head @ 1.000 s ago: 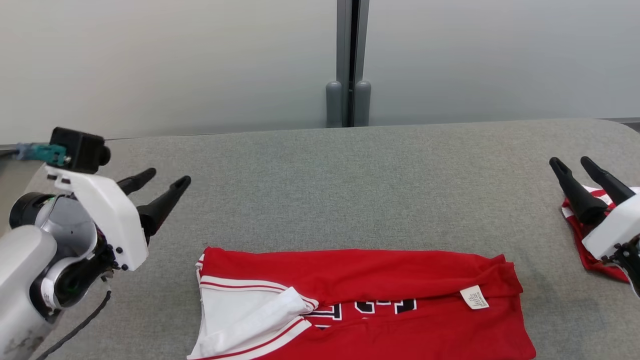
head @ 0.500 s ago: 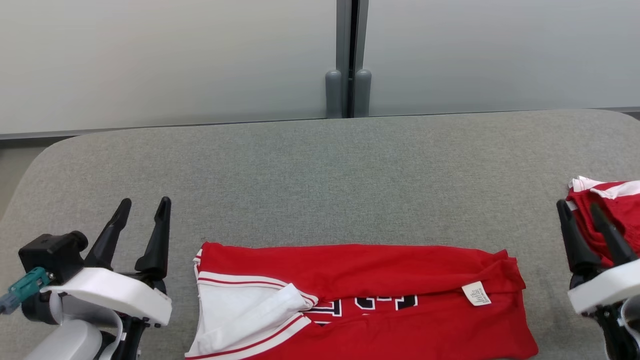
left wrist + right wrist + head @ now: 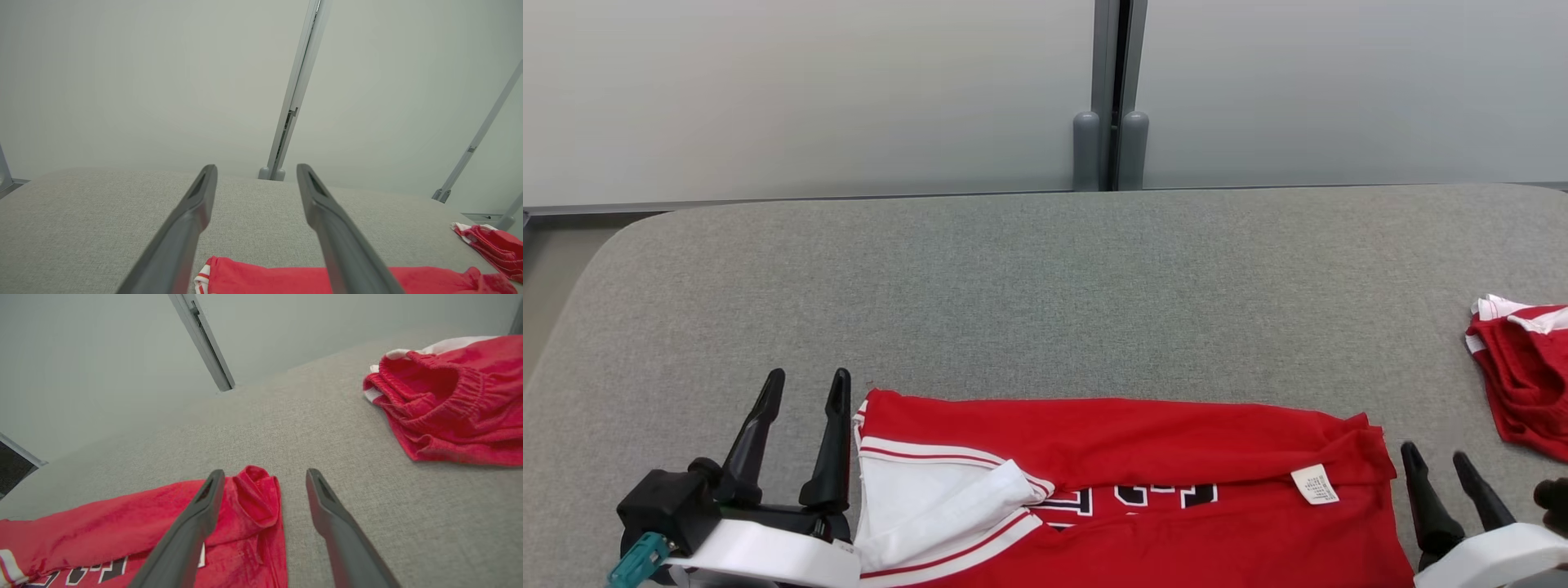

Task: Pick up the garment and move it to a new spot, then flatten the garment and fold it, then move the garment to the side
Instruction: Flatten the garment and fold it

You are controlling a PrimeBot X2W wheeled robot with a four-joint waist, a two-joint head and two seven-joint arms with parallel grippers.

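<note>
Head view: the left hand (image 3: 809,377) is held well above the grey worktop (image 3: 1045,286). Its two dark fingers point away from the robot and are spread wide, with nothing between them. The garment (image 3: 1127,441), a red jersey, lies folded into a long band on the worktop directly to the right of this hand. A white panel (image 3: 915,498) with red stripe trim forms the garment end nearest the hand's right finger. Contact between that finger and the cloth cannot be confirmed.

The right hand (image 3: 1435,453) is also spread wide and empty, with its fingers pointing away from the robot. The bunched right end of the garment lies just to the left of this hand. A white care label (image 3: 1315,483) sits on the cloth to the left of the hand, and dark lettering (image 3: 1131,498) runs from the label toward the white panel. A second red garment (image 3: 1523,376) with white trim lies crumpled ahead and to the right of the right hand, apart from the jersey.

Right wrist view: the rolled corner of the garment lies between the fingers, close against the left finger. The right finger stands over bare worktop.

Left wrist view: the garment edge lies low, under and to the right of the fingers.
</note>
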